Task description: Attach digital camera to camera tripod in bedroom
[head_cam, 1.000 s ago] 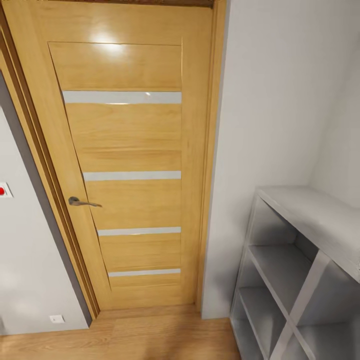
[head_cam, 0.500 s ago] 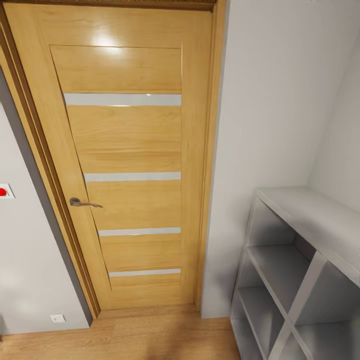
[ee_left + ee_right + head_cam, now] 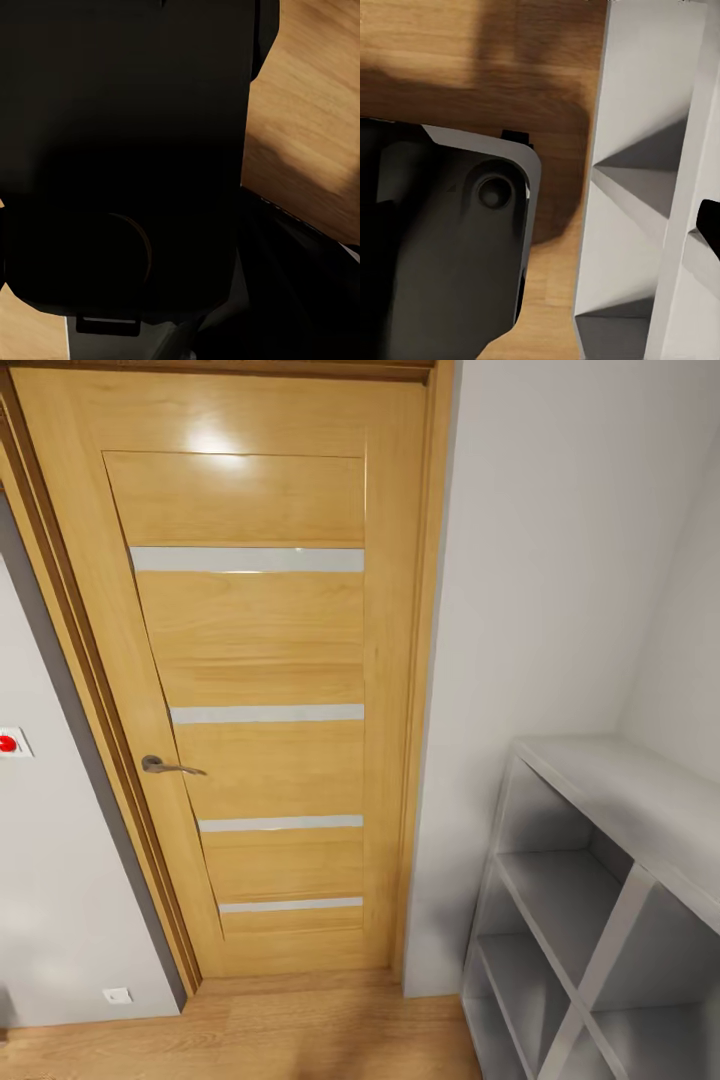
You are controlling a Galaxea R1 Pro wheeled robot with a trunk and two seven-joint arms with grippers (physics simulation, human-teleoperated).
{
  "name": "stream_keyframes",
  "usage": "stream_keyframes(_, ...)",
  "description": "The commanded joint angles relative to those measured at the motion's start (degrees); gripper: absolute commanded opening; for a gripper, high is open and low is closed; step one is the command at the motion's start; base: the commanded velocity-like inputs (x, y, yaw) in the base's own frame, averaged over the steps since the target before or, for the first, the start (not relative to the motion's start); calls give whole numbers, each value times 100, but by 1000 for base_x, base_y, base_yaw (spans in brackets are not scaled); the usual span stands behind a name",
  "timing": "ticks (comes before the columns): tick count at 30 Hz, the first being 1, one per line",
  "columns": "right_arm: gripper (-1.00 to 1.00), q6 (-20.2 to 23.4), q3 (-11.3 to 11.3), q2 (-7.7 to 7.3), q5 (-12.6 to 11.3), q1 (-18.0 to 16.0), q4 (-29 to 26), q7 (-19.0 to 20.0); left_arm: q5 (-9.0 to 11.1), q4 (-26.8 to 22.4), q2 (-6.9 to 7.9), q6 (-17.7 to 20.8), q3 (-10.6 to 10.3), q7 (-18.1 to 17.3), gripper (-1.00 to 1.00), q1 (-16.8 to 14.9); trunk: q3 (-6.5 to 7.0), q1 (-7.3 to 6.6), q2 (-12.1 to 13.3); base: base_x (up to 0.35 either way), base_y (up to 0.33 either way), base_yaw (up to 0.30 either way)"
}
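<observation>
A light wood floor (image 3: 300,1030) runs along the foot of a closed wooden door (image 3: 260,690) and the pale grey wall. A pale grey shelf unit (image 3: 600,900) stands on the boards at the right, its side near the wall corner, its open compartments parted by an upright divider and level shelves. From the right wrist view the same shelf unit (image 3: 649,180) meets the floor (image 3: 472,67), a soft shadow on the planks beside it.

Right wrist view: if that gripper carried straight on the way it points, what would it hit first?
Most likely the wood floor, right beside the grey shelf unit; the robot's own dark base sits close by. Depth is hard to judge.
</observation>
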Motion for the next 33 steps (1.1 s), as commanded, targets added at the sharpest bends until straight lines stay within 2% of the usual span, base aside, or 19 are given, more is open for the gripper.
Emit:
stream_keyframes(1,100,-34,29,-5,-25,-5,18,11,32,0,-4,-10,-50,21,-100,-1,-2,2,-4,0,0,225)
stream_keyframes(33,100,-51,29,1,-14,-5,18,9,-8,-24,31,-4,-63,31,-100,-1,-2,2,-4,0,0,265)
